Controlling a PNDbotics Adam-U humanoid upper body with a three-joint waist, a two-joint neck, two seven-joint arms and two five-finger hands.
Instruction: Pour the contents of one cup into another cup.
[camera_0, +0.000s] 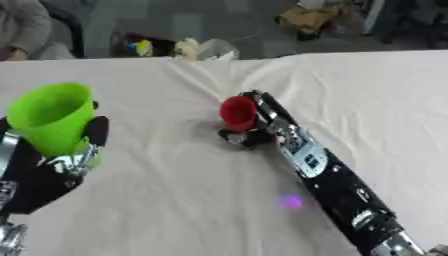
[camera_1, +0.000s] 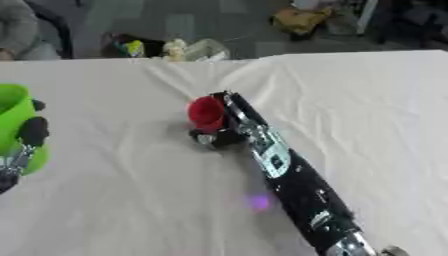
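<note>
Green cup (camera_0: 50, 117) is riding light in the left hand (camera_0: 61, 165), well apart from the red cup (camera_0: 237, 113) the right hand (camera_0: 254, 131) is gripping at its side.

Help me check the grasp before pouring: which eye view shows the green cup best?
The left eye view: the whole green cup shows, open mouth up, with the left hand curled round its lower part. In the right eye view the picture's left edge cuts the cup off, leaving only part of its wall and rim.
</note>
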